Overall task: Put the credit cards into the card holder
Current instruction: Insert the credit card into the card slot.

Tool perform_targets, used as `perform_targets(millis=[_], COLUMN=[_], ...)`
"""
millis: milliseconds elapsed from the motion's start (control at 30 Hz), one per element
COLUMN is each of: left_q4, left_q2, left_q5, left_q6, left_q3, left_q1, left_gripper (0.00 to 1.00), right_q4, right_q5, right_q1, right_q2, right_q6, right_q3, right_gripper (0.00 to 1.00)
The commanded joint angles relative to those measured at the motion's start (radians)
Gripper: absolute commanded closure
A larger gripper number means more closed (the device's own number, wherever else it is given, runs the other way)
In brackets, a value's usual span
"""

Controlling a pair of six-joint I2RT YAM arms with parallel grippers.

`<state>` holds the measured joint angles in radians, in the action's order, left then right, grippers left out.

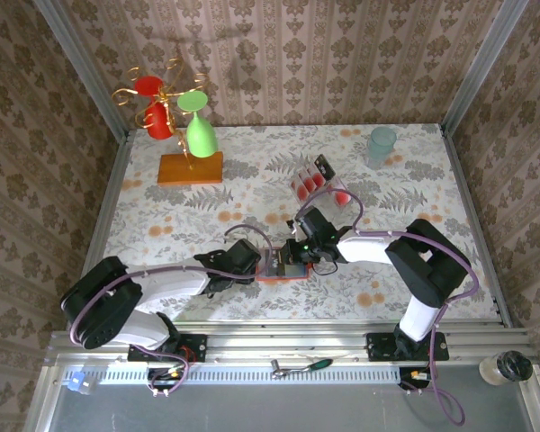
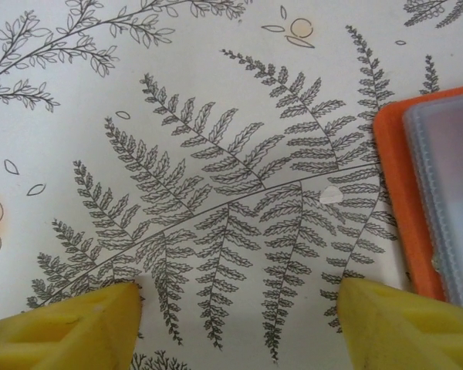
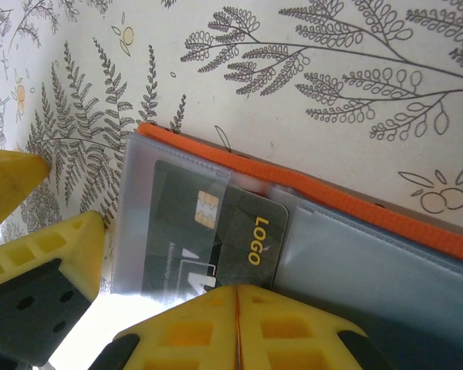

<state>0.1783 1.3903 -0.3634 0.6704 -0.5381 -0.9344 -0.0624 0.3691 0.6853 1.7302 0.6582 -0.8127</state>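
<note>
The card holder point(image 1: 283, 266) lies open on the tablecloth between my two grippers, orange-red outside, grey clear sleeves inside point(image 3: 370, 262). A black credit card point(image 3: 216, 231) marked "LOGO" sits part way into the left sleeve. My right gripper point(image 3: 237, 297) is shut, its tips at that card's near edge, not clamped on it. In the top view the right gripper point(image 1: 300, 254) is over the wallet. My left gripper point(image 2: 239, 301) is open over bare cloth, the wallet's edge point(image 2: 393, 193) just to its right. Several more cards point(image 1: 310, 182), pink with red marks and black, lie farther back.
An orange block with a gold wire stand point(image 1: 191, 168) holding red and green cups stands at the back left. A pale green cup point(image 1: 382, 144) stands at the back right. The left gripper's fingers point(image 3: 54, 262) sit close beside the wallet's left edge.
</note>
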Motion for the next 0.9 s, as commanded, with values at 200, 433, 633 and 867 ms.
perform_targets(millis=[200, 433, 633, 867], left_q4=[-0.018, -0.032, -0.032, -0.001], left_q2=[0.071, 0.081, 0.07, -0.01], left_q5=[0.017, 0.023, 0.026, 0.022], left_q6=[-0.033, -0.034, -0.032, -0.01], left_q3=[-0.029, -0.031, -0.031, -0.013], left_q1=[0.005, 0.005, 0.004, 0.004], left_gripper=[0.3, 0.3, 0.31, 0.3], right_q4=[0.036, 0.034, 0.054, 0.118], right_q5=[-0.028, -0.017, -0.002, -0.073], right_q1=[0.033, 0.045, 0.052, 0.052], right_q2=[0.057, 0.086, 0.062, -0.058], right_q6=[0.016, 0.031, 0.029, -0.005], right_q3=[-0.067, -0.102, -0.116, -0.074], right_gripper=[0.9, 0.9, 0.9, 0.9])
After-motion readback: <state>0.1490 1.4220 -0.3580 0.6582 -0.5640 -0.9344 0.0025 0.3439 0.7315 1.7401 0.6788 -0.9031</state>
